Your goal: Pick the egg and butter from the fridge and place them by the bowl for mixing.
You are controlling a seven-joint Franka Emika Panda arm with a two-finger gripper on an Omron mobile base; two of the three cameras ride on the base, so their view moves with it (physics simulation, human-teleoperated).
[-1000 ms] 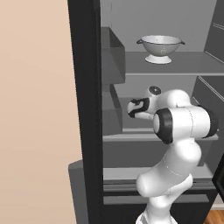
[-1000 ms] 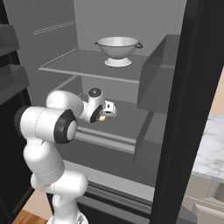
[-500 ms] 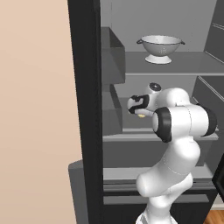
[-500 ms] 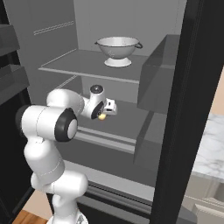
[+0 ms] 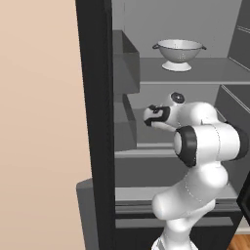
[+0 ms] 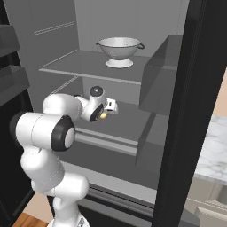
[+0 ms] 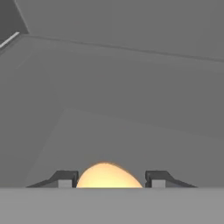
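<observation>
Claw [image 7: 108, 178] pinching the egg [image 7: 108, 176] between both tips, over the fridge [image 6: 177, 133] middle shelf | step: egg grasp made; next, a judgement: lift and back out of the fridge | around: white colander [image 6: 118, 51] on the fridge shelf above; door bins [image 6: 159, 80] flank the exit

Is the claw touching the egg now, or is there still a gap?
Touching. In the hand view the egg sits between the claw tips, its sides meeting both fingertips with no gap visible.
</observation>
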